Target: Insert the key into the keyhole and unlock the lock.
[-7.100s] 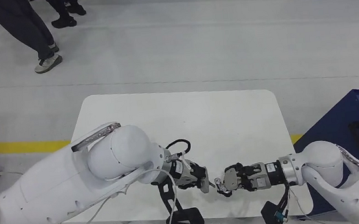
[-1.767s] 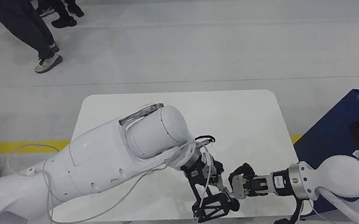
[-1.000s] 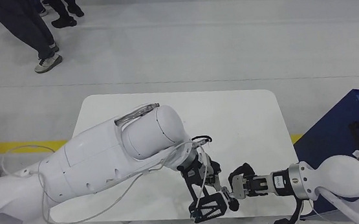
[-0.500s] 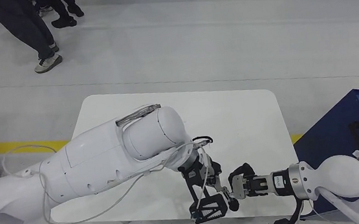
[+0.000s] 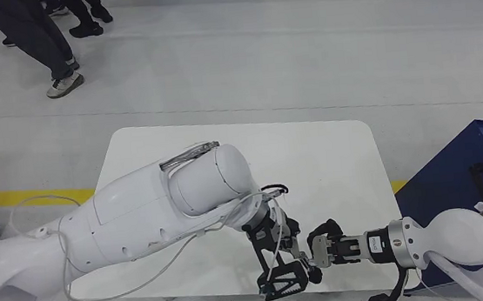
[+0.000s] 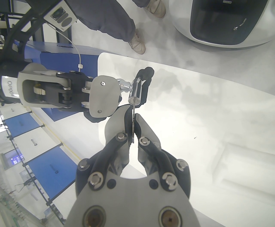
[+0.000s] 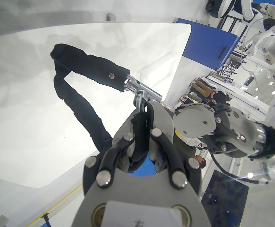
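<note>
Inserting key point(image 6: 133, 131) | left gripper point(image 6: 131, 115) pinches key, tip at keyhole of lock point(image 6: 136, 92) | right gripper point(image 7: 148, 114) clamps lock above table point(image 5: 312, 157) | full insertion and turn remain

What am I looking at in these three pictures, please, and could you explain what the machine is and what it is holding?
This is a two-armed robot working over a white table. One picture looks down from a camera above the arms. The other two come from a camera on each wrist, so each shows its own gripper up close. The left gripper pinches a thin metal key, whose tip sits at the keyhole; how far in, I cannot tell. The right gripper is closed on the lock, a chrome cylinder with a black fabric-covered loop. Both things are held up off the table.
</note>
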Robot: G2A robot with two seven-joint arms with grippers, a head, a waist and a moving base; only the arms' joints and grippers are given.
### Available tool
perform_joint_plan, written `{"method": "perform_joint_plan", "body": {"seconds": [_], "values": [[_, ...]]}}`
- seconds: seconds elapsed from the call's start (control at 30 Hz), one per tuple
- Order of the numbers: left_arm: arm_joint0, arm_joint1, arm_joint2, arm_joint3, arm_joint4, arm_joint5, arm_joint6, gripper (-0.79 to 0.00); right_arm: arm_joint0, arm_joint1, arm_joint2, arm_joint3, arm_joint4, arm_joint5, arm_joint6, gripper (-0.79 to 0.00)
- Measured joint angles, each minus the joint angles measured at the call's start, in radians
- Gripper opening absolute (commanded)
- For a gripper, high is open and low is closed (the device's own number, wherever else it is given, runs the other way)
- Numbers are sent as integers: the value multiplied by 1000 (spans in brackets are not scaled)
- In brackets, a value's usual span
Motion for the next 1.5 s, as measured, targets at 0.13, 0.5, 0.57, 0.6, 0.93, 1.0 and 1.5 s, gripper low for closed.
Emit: {"method": "perform_joint_plan", "body": {"seconds": [0.13,0.5,0.57,0.6,0.93,1.0,1.5], "values": [[5,-4,0,3,-3,0,0,-785,0,0,0,0,0,0,0,-785],[12,-11,0,0,-1,0,0,-785,0,0,0,0,0,0,0,-785],[12,-11,0,0,-1,0,0,-785,0,0,0,0,0,0,0,-785],[12,-11,0,0,-1,0,0,-785,0,0,0,0,0,0,0,-785],[12,-11,0,0,-1,0,0,-277,0,0,0,0,0,0,0,-785],[12,-11,0,0,-1,0,0,0,0,0,0,0,0,0,0,-785],[-44,3,0,-17,-15,0,0,0,0,0,0,0,0,0,0,-785]]}}
